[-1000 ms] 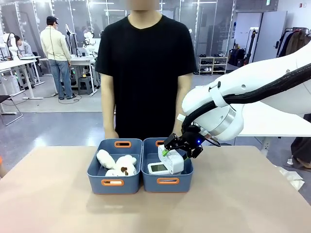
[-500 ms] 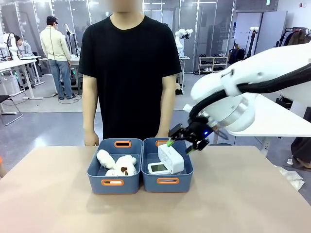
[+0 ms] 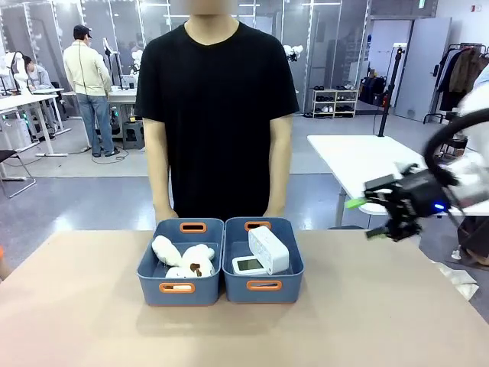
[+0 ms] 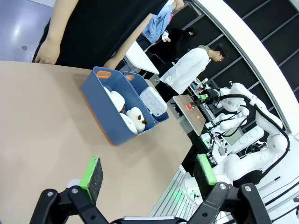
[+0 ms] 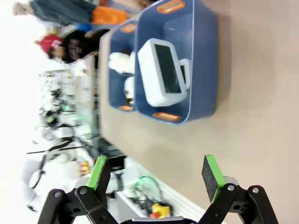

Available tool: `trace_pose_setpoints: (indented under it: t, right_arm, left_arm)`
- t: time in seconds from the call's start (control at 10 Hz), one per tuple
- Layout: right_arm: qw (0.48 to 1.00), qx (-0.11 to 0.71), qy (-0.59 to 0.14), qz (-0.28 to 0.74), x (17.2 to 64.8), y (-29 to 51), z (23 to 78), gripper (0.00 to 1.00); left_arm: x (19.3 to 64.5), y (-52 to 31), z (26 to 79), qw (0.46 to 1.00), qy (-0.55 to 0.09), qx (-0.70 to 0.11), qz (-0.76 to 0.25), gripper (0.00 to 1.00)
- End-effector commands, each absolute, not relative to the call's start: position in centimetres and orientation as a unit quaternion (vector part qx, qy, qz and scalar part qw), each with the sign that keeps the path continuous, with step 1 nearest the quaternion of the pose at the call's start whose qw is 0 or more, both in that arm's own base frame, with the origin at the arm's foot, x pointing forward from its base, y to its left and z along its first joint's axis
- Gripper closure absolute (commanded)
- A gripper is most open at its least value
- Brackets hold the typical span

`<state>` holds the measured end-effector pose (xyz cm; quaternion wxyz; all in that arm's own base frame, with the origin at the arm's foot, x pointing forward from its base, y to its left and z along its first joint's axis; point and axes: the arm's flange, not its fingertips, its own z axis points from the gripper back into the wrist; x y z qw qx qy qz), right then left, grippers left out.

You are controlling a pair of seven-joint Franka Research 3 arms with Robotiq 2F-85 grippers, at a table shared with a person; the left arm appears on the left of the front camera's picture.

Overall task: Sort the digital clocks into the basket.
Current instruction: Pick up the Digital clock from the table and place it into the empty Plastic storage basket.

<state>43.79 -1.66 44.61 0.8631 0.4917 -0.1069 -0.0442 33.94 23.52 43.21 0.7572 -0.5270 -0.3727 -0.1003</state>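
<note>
Where the fixed front camera looks across the tan table point(image 3: 92, 321), two slate-blue rectangular plastic bins are seen side by side at the far middle. Both white rounded-rectangular digital clocks point(image 3: 260, 255) are held in the right basket point(image 3: 263, 287), one lying flat, the other leaned tilted on it. Fluffy white plush toys point(image 3: 183, 258) are kept in the left bin point(image 3: 177, 289). The right gripper point(image 3: 369, 218) is raised at the far right, well apart from the bins, its green pads spread wide and empty. A person's hands point(image 3: 163, 214) are hung behind the bins.

From the left wrist, the left gripper point(image 4: 148, 176) is held wide and empty above bare table, the bins farther off.

From the right wrist, wide-spread fingers point(image 5: 211, 176) are shown, with the basket and clocks beyond them.
</note>
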Motion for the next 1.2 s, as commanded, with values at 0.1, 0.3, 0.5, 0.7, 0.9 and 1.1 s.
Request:
trace_pose_setpoints:
  t: [0.1,0.3,0.5,0.7,0.9,1.1]
  right_arm:
    - [0.769,0.628,-0.108,-0.050,41.1,-10.4,41.2,0.00]
    - [0.697,0.701,-0.130,-0.077,38.5,-16.3,37.7,0.00]
    - [0.653,0.734,-0.159,-0.095,36.4,-20.1,35.2,0.00]
    - [0.671,0.729,-0.115,-0.076,39.0,-17.2,33.1,0.00]
    - [0.664,0.725,-0.145,-0.110,35.0,-20.0,34.7,0.00]
    - [0.664,0.725,-0.145,-0.110,35.0,-20.0,34.7,0.00]
  left_arm:
    - [34.0,23.5,43.7,0.759,-0.371,-0.528,-0.093,0.00]
    - [34.0,23.5,43.7,0.759,-0.371,-0.528,-0.093,0.00]
    - [34.0,23.5,43.7,0.759,-0.371,-0.528,-0.093,0.00]
    - [34.0,23.5,43.7,0.759,-0.371,-0.528,-0.093,0.00]
    - [34.0,23.5,43.7,0.759,-0.371,-0.528,-0.093,0.00]
    - [34.0,23.5,43.7,0.759,-0.371,-0.528,-0.093,0.00]
